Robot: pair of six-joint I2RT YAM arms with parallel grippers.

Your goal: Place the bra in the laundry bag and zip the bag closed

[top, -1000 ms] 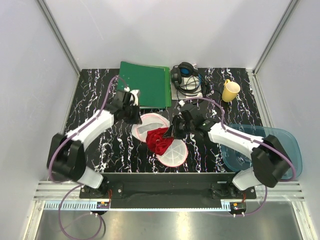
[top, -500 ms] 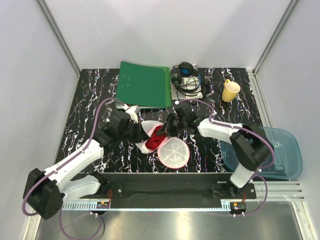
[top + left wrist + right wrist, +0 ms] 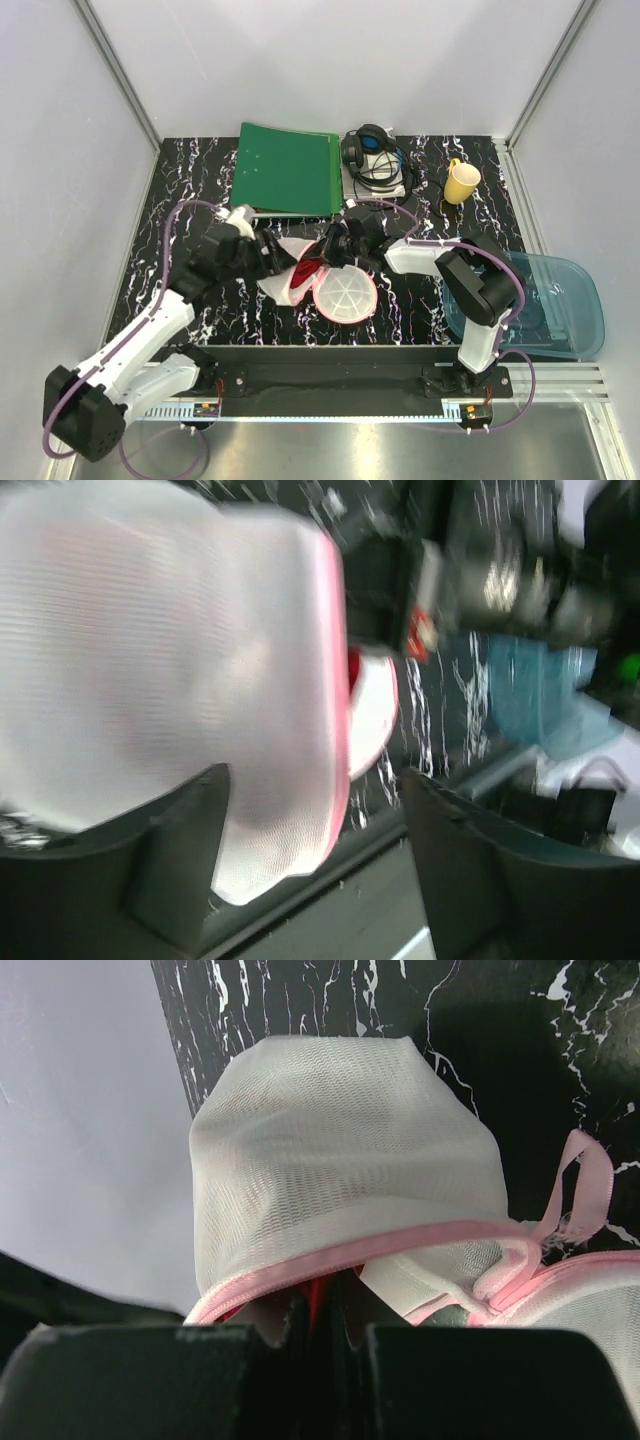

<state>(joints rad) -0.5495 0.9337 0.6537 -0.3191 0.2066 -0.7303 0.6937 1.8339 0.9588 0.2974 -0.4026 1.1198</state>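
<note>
Your laundry bag [image 3: 345, 297] sits centre frame on the table [image 3: 190, 200], one flap raised. Bra [image 3: 305, 270] is mostly inside, red showing at the mouth. Right gripper [image 3: 335, 252] is at the opening, jaws nearly together, pinching bra under the pink trim. Left gripper [image 3: 270, 260]: jaws apart, mesh against one finger, view blurred.

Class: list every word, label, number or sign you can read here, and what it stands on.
None can be read.
The green folder, yellow mug and laundry bag show no print.
A red-and-white patch on dark hardware in the left wrist view is too blurred to read.
</note>
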